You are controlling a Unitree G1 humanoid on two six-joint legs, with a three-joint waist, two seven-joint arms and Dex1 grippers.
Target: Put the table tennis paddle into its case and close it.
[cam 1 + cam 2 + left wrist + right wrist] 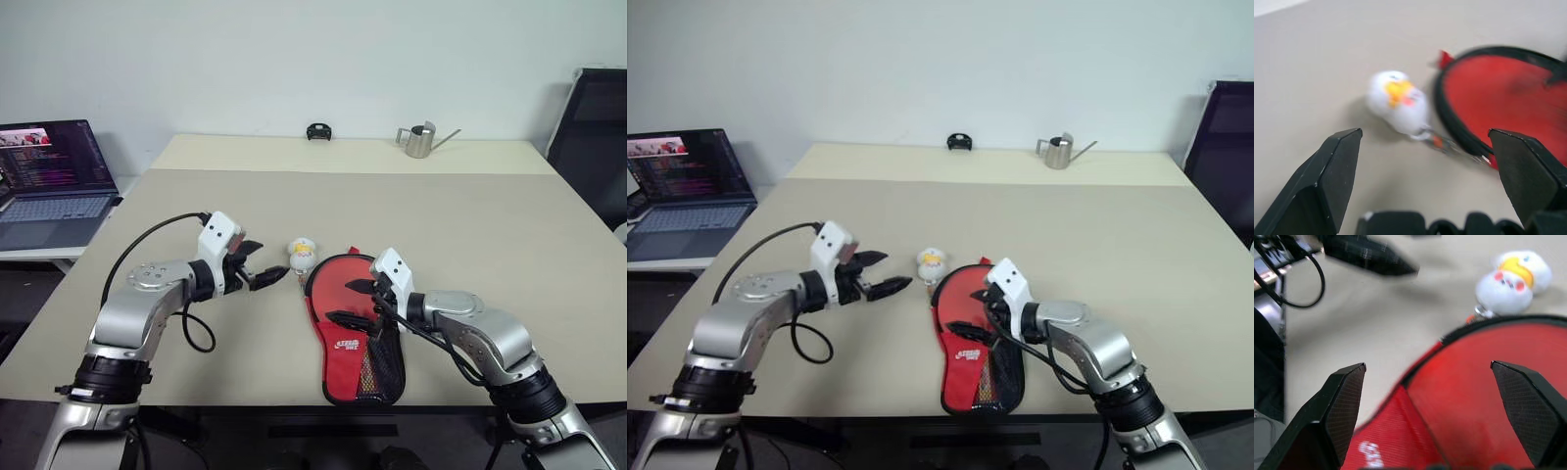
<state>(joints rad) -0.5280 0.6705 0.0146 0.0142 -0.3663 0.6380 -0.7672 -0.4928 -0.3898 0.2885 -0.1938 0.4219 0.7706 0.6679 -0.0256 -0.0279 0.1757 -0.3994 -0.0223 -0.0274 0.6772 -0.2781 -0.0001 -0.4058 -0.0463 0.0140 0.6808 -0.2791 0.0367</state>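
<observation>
Fingers of both grippers, left (266, 279) and right (355, 303), stand released, the right over the case (353, 338), the left facing the small white plush charm.

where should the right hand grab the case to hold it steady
Judging by its pose, pinch the case at its zipper rim near the round end, coming from above on the right. It lies flat with the red face up, and the open right hand hovers there.

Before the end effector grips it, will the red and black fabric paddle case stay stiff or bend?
The red and black fabric paddle case probably sags if lifted by one edge: it looks like soft cloth with a mesh panel. It lies flat on the beige table, so it should slide, not roll. The small white plush charm beside its rim may drag along.
</observation>
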